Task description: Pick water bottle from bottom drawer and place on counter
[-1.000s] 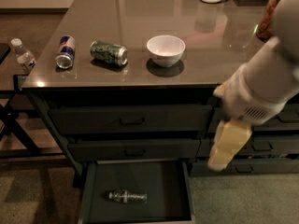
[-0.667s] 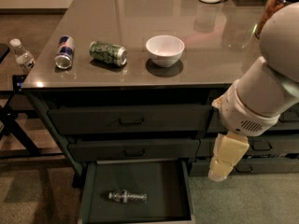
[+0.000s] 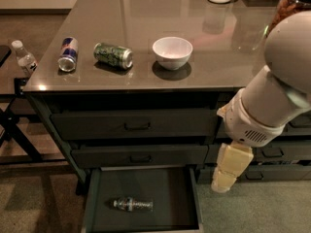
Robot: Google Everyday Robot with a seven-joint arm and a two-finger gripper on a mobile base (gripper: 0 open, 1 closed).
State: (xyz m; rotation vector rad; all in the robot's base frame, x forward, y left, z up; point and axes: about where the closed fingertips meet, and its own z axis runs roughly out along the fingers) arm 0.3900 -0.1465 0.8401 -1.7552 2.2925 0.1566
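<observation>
While jaws beside bottom drawer (image 3: 167, 186), one water bottle (image 3: 132, 204).

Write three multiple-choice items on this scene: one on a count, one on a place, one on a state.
1. How many drink cans lie on the glossy grey counter?
A. One
B. Two
C. Four

2. Where is the robot's pale cream gripper?
A. Low, right of the open dark grey-green bottom drawer, outside it
B. Inside that drawer
C. Above the counter

3. How is the small clear plastic water bottle in that drawer?
A. Upright
B. Held by the gripper
C. Lying on its side

Key:
1 B: a blue-silver can and a green can lie there.
2 A: it hangs beside the drawer's right edge.
3 C: it rests flat on the drawer floor, untouched.
</observation>
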